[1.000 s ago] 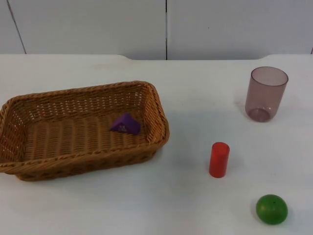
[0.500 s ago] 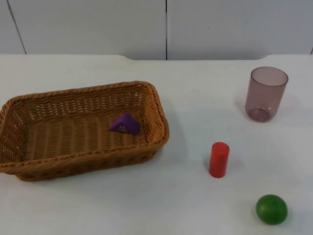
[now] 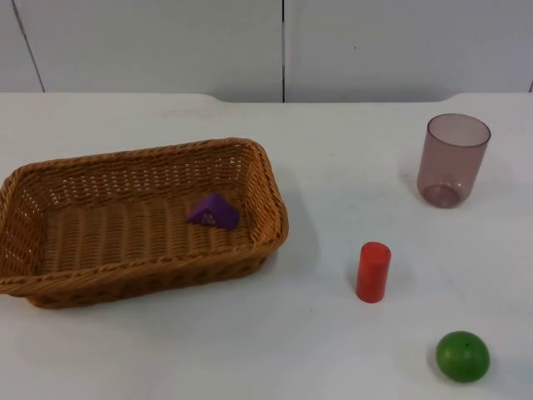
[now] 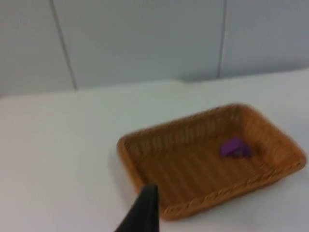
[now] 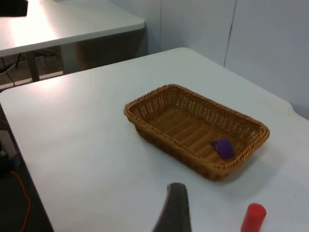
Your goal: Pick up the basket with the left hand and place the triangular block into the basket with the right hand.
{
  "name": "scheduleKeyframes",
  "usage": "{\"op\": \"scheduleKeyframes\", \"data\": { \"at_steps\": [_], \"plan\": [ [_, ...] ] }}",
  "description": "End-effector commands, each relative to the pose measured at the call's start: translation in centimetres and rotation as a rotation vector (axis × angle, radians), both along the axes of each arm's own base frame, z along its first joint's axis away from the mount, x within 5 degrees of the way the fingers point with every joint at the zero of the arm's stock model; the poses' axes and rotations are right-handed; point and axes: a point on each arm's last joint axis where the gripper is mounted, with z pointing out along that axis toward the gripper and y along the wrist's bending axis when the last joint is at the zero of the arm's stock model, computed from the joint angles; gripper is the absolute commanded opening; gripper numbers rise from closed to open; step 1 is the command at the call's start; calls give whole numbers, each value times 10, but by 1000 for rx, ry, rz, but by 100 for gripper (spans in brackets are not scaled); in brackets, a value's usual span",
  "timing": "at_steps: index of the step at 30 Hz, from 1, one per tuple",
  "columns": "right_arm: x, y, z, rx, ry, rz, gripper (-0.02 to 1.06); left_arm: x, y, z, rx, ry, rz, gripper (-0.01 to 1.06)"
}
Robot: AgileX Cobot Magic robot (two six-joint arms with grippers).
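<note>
Small purple triangular wooden block (image 3: 213,212) lies inside rectangular brown woven wicker basket (image 3: 141,218) near table's left edge. Basket looks light, stiff; rim best hold. Left gripper (image 4: 140,215), right gripper (image 5: 174,210) back off; finger state unclear.

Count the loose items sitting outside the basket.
3. A translucent mauve plastic cup stands far right, a red wooden cylinder stands upright nearer, and a green ball lies nearest. The woven wicker basket may hide others.

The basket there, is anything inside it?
Yes. A purple triangular block lies on the floor of the basket, near its right end wall. The rest of the woven floor looks bare. The near wall hides a strip of the floor behind it.
</note>
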Motion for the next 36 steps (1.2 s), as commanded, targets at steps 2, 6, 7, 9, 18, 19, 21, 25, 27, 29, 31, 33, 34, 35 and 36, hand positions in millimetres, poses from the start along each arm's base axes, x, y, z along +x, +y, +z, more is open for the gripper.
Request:
{"op": "scheduleKeyframes", "data": {
  "at_steps": [2,6,7,9,18,19,21,25,27,29,31,33,34,35,36],
  "plan": [
    [-11,-14,-7,-6,12,3,66,4,6,-14,16,76,64,92],
    [-21,-26,-13,11,45,-13,66,4,8,-17,13,92,92,92],
    [-24,-31,-16,6,57,-15,66,4,8,-17,15,95,94,92],
    [-29,-38,-22,-12,73,-28,66,4,10,-20,36,117,101,92],
    [-23,-43,-44,-114,189,-125,66,5,12,-27,74,154,115,92],
    [-22,-41,-46,-98,188,-128,66,5,12,-27,74,154,115,92],
    [-22,-41,-45,-97,188,-128,66,5,12,-27,74,154,115,92],
    [-22,-41,-45,-98,186,-129,66,5,12,-27,74,154,115,92],
    [-22,-41,-45,-100,185,-122,66,5,12,-27,74,154,115,92],
    [-23,-41,-45,-103,182,-117,66,5,12,-27,74,154,115,92],
    [-24,-40,-46,-118,169,-84,67,5,12,-27,72,154,114,92],
    [-25,-38,-46,-124,163,-61,74,5,12,-27,72,154,114,93],
    [-25,-38,-46,-124,163,-61,74,5,12,-27,72,154,114,93],
    [-25,-38,-46,-124,163,-61,81,5,12,-27,72,154,114,97],
    [-25,-38,-46,-124,163,-61,90,5,12,-27,72,154,114,103]
  ]
}}
